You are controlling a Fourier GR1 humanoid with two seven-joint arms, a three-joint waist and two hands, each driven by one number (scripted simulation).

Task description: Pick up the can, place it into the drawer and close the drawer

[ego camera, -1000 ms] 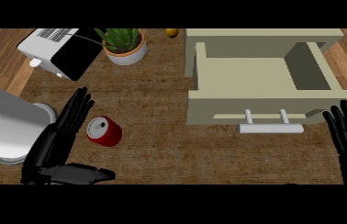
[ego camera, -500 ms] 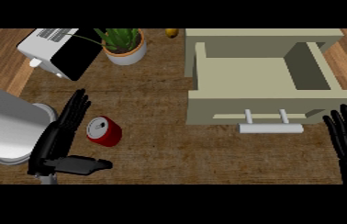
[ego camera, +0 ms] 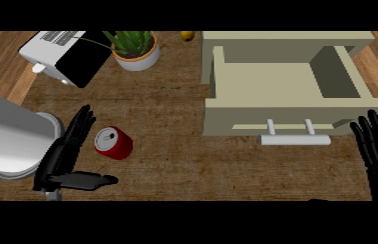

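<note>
L hand [ego camera: 66, 153] was spread, fingers straight, thumb out; can [ego camera: 113, 143] sat on counter [ego camera: 170, 108] just beside the fingers, ungripped. R hand [ego camera: 367, 143] rested open at right edge, near the open drawer [ego camera: 280, 88], well apart from can.

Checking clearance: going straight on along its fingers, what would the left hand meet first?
The left hand points past the can, between toaster and plant pot, probably grazing the pot first; depth is unclear.
</note>
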